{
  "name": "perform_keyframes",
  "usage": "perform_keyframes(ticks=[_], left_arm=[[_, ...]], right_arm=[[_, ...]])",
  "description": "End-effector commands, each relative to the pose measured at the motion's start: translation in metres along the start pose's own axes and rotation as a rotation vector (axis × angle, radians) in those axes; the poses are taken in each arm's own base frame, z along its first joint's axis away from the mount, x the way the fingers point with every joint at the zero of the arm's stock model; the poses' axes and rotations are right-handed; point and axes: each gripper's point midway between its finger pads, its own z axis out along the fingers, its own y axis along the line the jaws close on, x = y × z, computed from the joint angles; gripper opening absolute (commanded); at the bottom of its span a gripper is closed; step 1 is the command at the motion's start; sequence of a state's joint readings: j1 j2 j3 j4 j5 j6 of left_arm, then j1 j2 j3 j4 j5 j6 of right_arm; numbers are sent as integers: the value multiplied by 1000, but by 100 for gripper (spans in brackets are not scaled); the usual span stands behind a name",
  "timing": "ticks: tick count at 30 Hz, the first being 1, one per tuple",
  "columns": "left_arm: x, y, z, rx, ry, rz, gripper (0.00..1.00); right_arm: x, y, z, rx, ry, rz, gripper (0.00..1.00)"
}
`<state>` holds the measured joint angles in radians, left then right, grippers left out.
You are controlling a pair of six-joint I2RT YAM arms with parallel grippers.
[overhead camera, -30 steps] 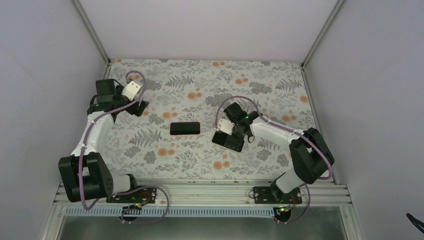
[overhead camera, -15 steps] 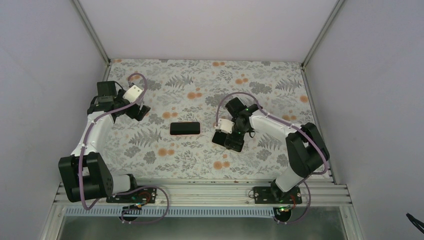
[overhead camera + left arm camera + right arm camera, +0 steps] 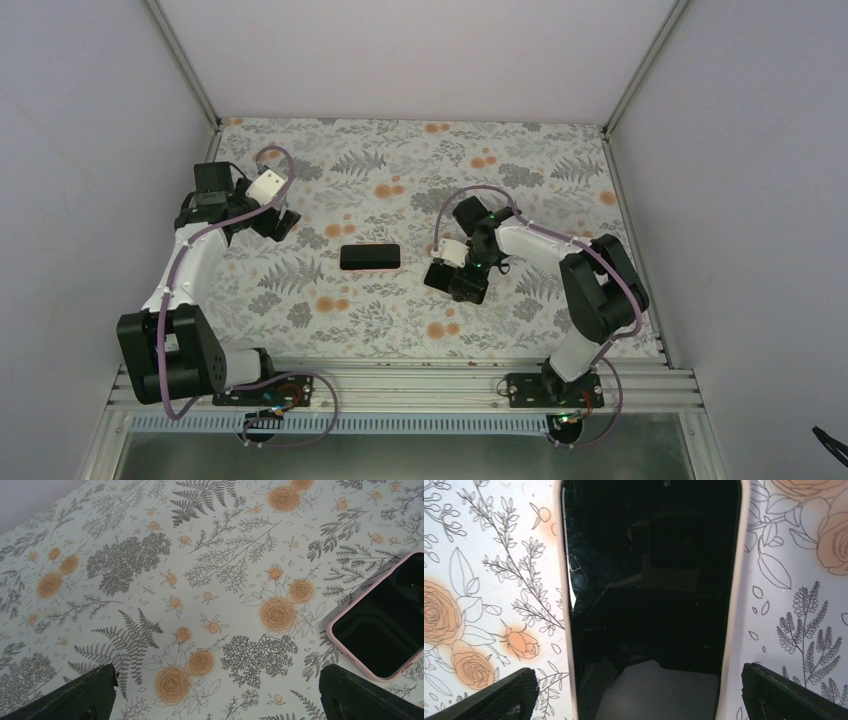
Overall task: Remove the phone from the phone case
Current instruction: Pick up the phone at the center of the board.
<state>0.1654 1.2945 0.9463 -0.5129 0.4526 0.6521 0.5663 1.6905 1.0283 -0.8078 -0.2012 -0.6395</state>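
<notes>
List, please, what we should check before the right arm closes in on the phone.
1. Phone flat on the table, screen up: ok.
2. Phone seated in its case: ok.
3. Right tool open, wider than the case: ok.
4. Right tool centred on the phone's long axis: ok.
5. Left tool placed to hold the case: not ok; it is open, but the phone is out of its view.
6. Right tool's height over the phone: cannot tell.
</notes>
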Motion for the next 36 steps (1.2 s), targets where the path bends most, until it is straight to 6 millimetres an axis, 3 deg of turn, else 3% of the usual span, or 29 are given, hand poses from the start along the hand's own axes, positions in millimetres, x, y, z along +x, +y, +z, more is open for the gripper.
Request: perform_keyframes(ticks=[1,11,20,25,28,31,35,36], left_arm=[[-1,-1,2,2,-9,16,100],[-1,-2,5,19,-3,15,100],[-24,-27,7,16,22,66,100],[-34,-39,6,54,23,79,100],[-42,-47,4,82,15,79,100],[-49,-57,5,144,10,67,100],[-60,-86,5,314,5,52,100],[-62,-98,5,376,10,52,100]], right_arm=[[5,0,6,-23,-2,6,100],[25,21,20,-115,56,12,100],[58,1,48,68,215,32,100],[69,-4,57,111,254,32,89],[69,-3,57,112,249,27,77],[61,-7,51,134,219,23,74],[32,-24,26,229,100,5,72],[18,-30,11,276,37,-3,70]])
